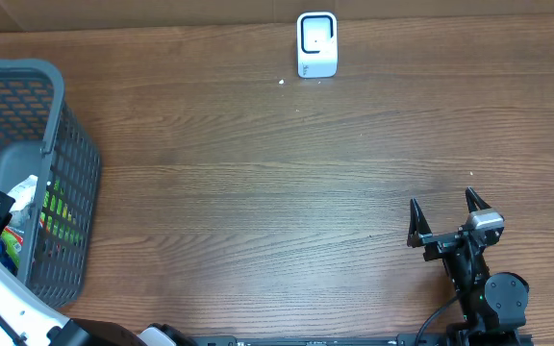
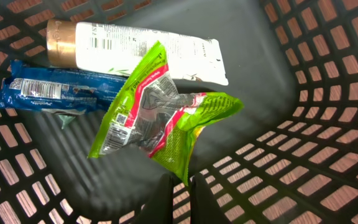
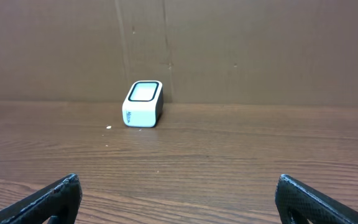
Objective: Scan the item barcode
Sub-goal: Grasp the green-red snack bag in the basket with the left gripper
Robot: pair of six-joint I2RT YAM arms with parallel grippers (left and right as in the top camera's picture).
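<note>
The green and red crinkled plastic packet (image 2: 160, 118) is pinched at its lower corner in my left claw (image 2: 180, 199), whose two dark fingers are clenched together on the edge of the plastic. The packet stands up from my fingers, inside the grey plastic lattice basket (image 2: 328, 93).

Just behind the packet lies a blue foil wrapper (image 2: 55, 93), and beside that a white tube with a gold cap (image 2: 148, 46), on its side. The packet covers a part of both of them. I cannot tell if it touches them.

The basket stands at the left edge of the brown wooden table (image 1: 258, 192).

My right claw (image 1: 441, 198) is well apart from the basket, near the front right of the table. Its jaws are spread wide and grasp nothing. It points toward the small white box scanner with a dark-framed window (image 3: 143, 104), which stands at the far edge of the table, close to the brown cardboard wall (image 3: 260, 50).
</note>
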